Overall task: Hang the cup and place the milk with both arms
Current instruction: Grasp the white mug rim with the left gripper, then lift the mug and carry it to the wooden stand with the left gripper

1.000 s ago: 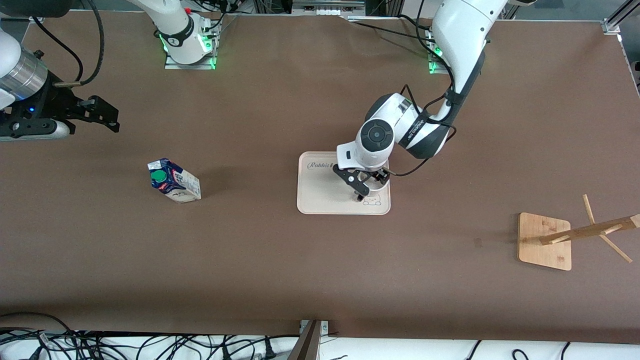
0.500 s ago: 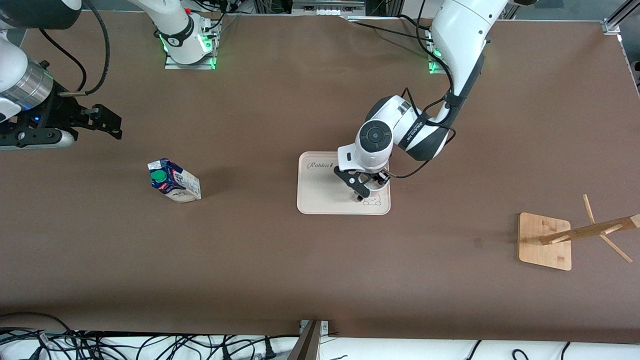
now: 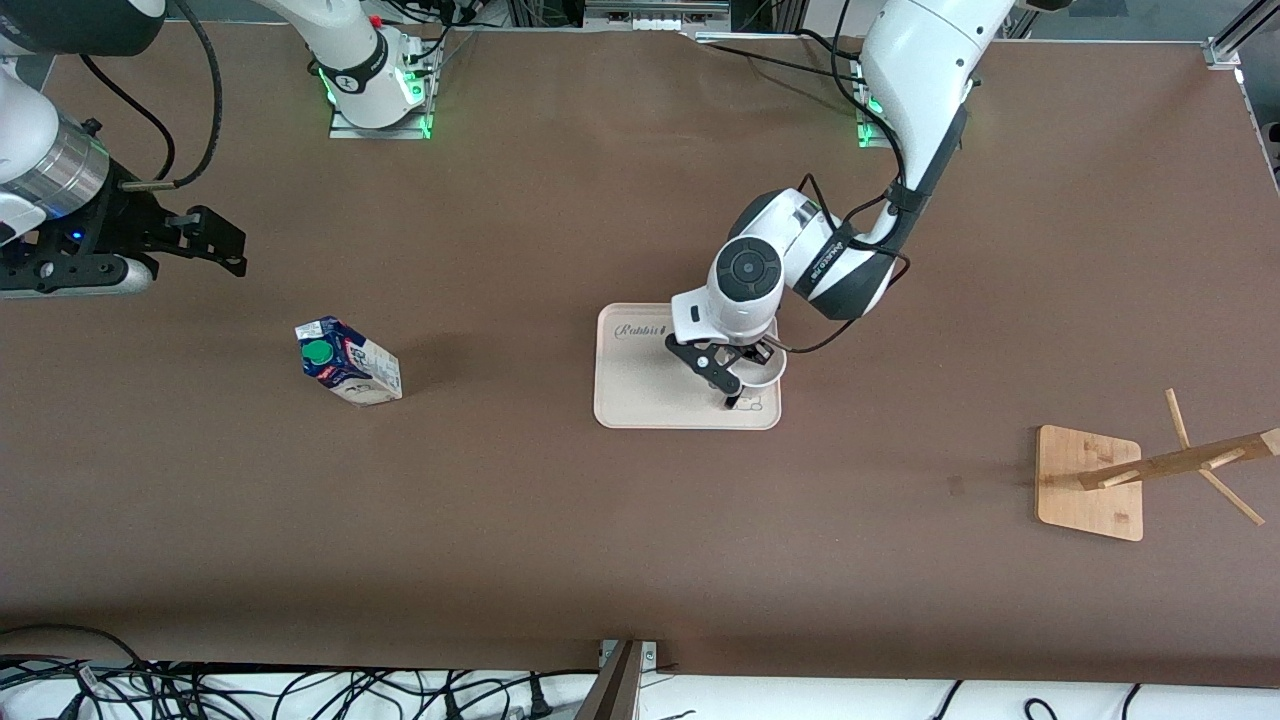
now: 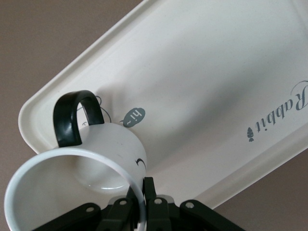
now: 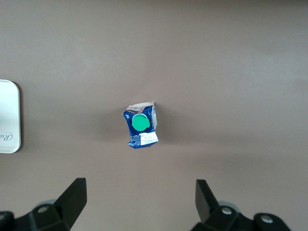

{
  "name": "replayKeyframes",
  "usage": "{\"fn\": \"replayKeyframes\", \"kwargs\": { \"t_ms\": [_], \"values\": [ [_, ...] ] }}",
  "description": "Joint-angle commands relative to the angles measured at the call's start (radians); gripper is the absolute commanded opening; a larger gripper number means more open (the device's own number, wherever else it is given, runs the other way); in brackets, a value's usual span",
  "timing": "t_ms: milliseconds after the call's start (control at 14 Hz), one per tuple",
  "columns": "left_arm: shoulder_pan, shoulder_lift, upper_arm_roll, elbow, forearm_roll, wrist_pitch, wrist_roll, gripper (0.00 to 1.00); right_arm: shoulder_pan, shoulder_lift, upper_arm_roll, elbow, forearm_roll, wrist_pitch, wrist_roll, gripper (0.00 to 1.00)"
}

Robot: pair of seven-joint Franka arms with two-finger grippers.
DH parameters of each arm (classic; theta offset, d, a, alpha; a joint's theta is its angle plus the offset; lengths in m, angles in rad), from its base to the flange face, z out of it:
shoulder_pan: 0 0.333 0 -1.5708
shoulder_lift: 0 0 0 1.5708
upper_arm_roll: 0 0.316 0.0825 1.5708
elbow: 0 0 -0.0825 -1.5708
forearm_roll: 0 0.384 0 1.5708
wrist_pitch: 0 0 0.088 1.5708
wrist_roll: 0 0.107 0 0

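The left gripper [image 3: 738, 390], low over the cream rectangular tray with "Rabbit" lettering [image 3: 640, 395], has its black fingers [image 4: 150, 192] pressed on the rim wall of the white ceramic mug with a black loop handle [image 4: 77, 168], one inside and one outside; that pinch leaves the handle [image 4: 74, 115] free, which by judgement suits threading it onto a peg of the bamboo mug tree [image 3: 1150, 465] standing on its square base at the left arm's end of the desk [image 3: 640, 560], well apart from the tray; the mug appears tilted, its mouth turned toward the wrist camera, at the tray corner nearest that stand; the right gripper [image 3: 215, 240] hovers over bare desk at the right arm's end, fingers [image 5: 72, 199] spread wide, seemingly lining up above the small blue-and-white gable-top milk carton with a green cap [image 3: 347, 362], which stands untouched on the desk, well apart from the tray.
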Motion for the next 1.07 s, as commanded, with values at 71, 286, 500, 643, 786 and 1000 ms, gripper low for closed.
{"fn": "replayKeyframes", "kwargs": {
  "t_ms": [71,286,500,643,786,1000],
  "values": [
    [0.002,-0.034,-0.005,0.034,0.017,-0.021,-0.023,0.00,-0.034,-0.008,0.051,0.015,-0.003,-0.025,0.015,1.00],
    [0.002,-0.129,0.007,0.059,0.017,-0.035,-0.020,0.00,-0.202,-0.009,0.222,0.015,-0.003,-0.025,0.015,1.00],
    [0.020,-0.268,0.039,0.056,0.026,-0.037,-0.011,0.00,-0.232,-0.012,0.247,0.015,-0.003,-0.023,0.015,1.00],
    [0.100,-0.341,0.047,0.051,0.014,-0.061,-0.015,0.00,-0.232,-0.012,0.247,0.015,-0.004,-0.023,0.014,1.00],
    [0.177,-0.376,0.061,0.059,-0.024,-0.106,-0.011,0.00,-0.234,-0.008,0.244,0.020,-0.004,-0.023,0.015,1.00],
    [0.250,-0.395,0.122,0.066,-0.103,-0.109,0.067,0.00,-0.234,-0.006,0.243,0.021,-0.006,-0.020,0.015,1.00]
  ]
}}
